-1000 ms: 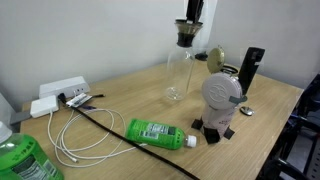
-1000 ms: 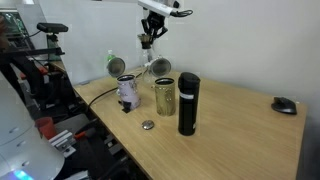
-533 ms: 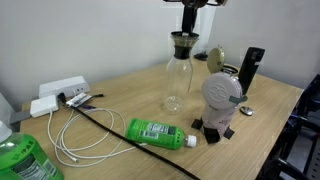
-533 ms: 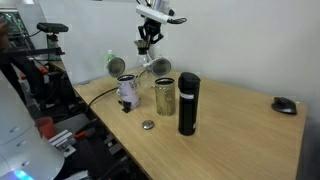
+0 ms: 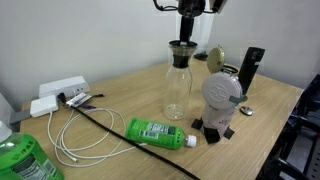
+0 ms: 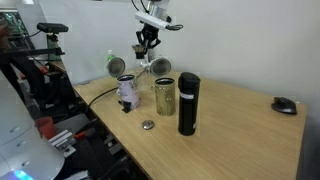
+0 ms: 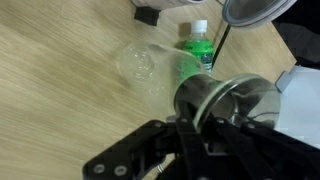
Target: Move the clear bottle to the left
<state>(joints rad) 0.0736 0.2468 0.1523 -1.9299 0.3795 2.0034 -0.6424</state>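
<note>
The clear bottle (image 5: 177, 88) is a tall glass carafe with a dark collar at its flared top. It stands upright at the back of the wooden table (image 5: 120, 100), left of the pale pink canister; I cannot tell whether its base touches the table. My gripper (image 5: 184, 38) comes down at a slant and is shut on the bottle's top. In the wrist view I look down the bottle (image 7: 150, 68), with the fingers (image 7: 196, 128) at its rim. In an exterior view the gripper (image 6: 146, 46) shows, and the glass below it is hard to make out.
A green-labelled plastic bottle (image 5: 160, 133) lies in front of the carafe. A black cylinder (image 5: 254, 68) stands right of the canister. A white power strip (image 5: 58, 93) and cables (image 5: 75, 138) lie at the left. A jar (image 6: 165, 95), a black flask (image 6: 188, 103) and a mouse (image 6: 285, 104) also stand on the table.
The gripper and the clear bottle have moved left and down in the exterior view, nearer the table's middle. Nothing else has moved.
</note>
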